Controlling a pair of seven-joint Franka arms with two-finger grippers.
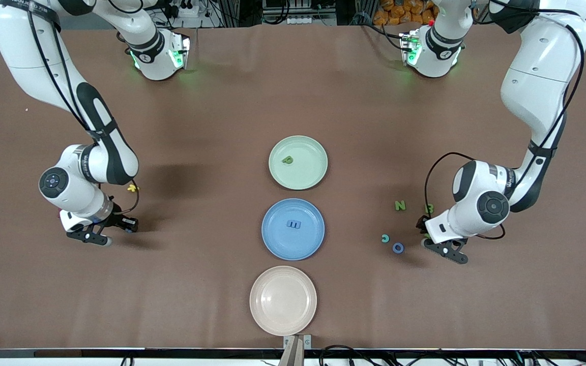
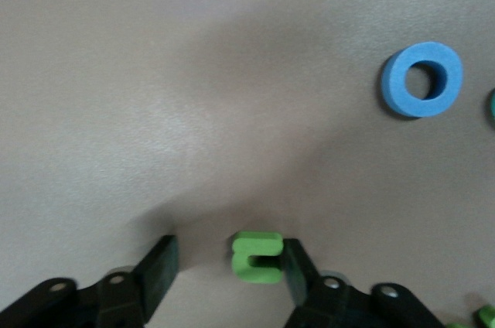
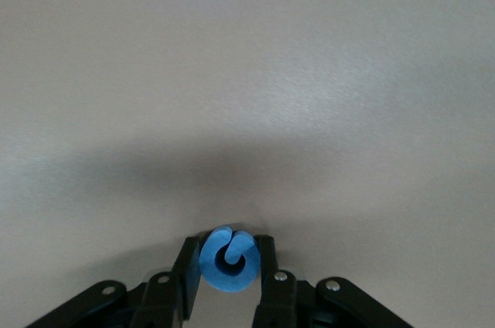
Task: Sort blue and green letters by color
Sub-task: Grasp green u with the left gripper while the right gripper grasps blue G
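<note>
My right gripper (image 3: 227, 247) is low at the table toward the right arm's end, shut on a curled blue letter (image 3: 227, 264), with both fingers pressed against it. My left gripper (image 2: 230, 249) is down at the table toward the left arm's end and open. A green letter (image 2: 257, 258) lies between its fingers, touching one and clear of the other. A green letter (image 1: 287, 159) lies in the green plate (image 1: 316, 173). A blue letter (image 1: 293, 223) lies in the blue plate (image 1: 277, 244). Green N (image 1: 400, 205), green B (image 1: 429, 208), a teal curve (image 1: 385, 238) and a blue ring (image 1: 398, 248) lie beside the left gripper (image 1: 425, 235).
A pink plate (image 1: 283, 300) stands nearest the front camera, in line with the other two plates. A small yellow letter (image 1: 132, 188) lies on the brown cloth by the right arm's wrist. The blue ring (image 2: 421, 79) lies a short way off from the left gripper's fingers.
</note>
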